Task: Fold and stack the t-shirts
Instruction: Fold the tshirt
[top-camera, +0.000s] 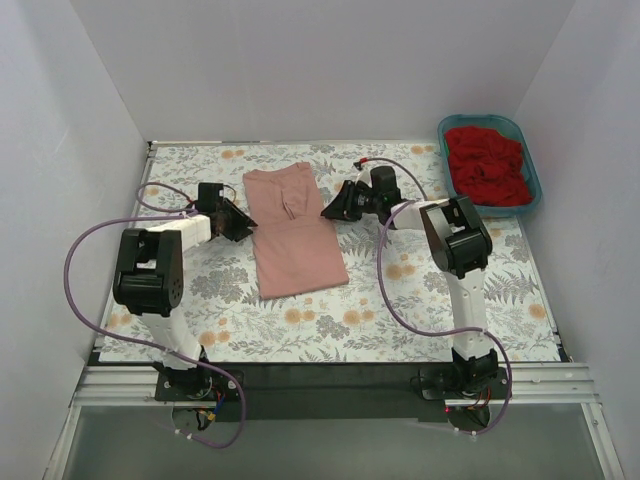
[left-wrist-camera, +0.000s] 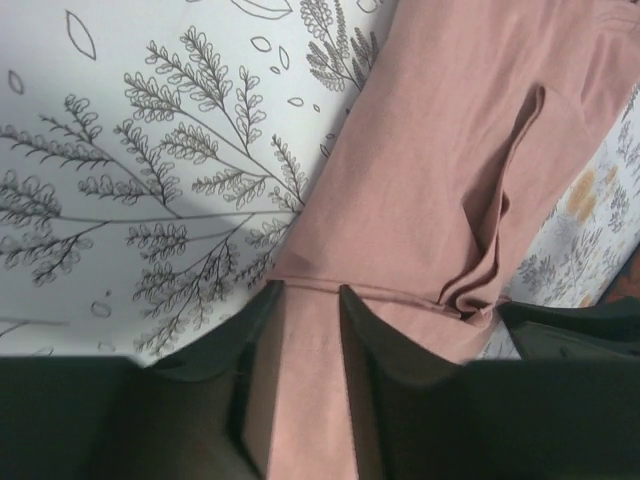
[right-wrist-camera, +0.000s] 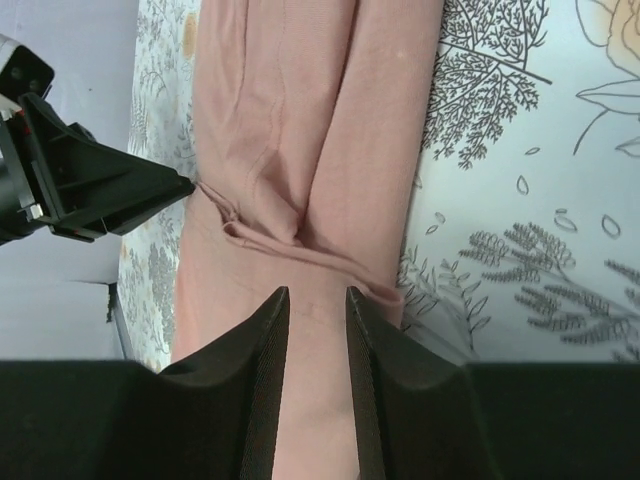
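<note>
The dusty pink t-shirt (top-camera: 295, 235) lies folded into a long narrow strip on the floral cloth, with a crease and a small pucker across its middle. My left gripper (top-camera: 245, 222) is low at the strip's left edge. In the left wrist view its jaws (left-wrist-camera: 308, 292) stand a little apart over flat pink cloth (left-wrist-camera: 440, 150). My right gripper (top-camera: 328, 210) is at the strip's right edge, open (right-wrist-camera: 318, 294), with pink cloth (right-wrist-camera: 300, 100) showing in its gap. The red t-shirt (top-camera: 488, 165) is bunched in the teal tub.
The teal oval tub (top-camera: 535, 180) stands at the back right corner. The grey-and-orange floral cloth (top-camera: 420, 300) covers the table. Grey walls close in the left, back and right. The left gripper's tip (right-wrist-camera: 185, 184) shows in the right wrist view, at the shirt's far edge.
</note>
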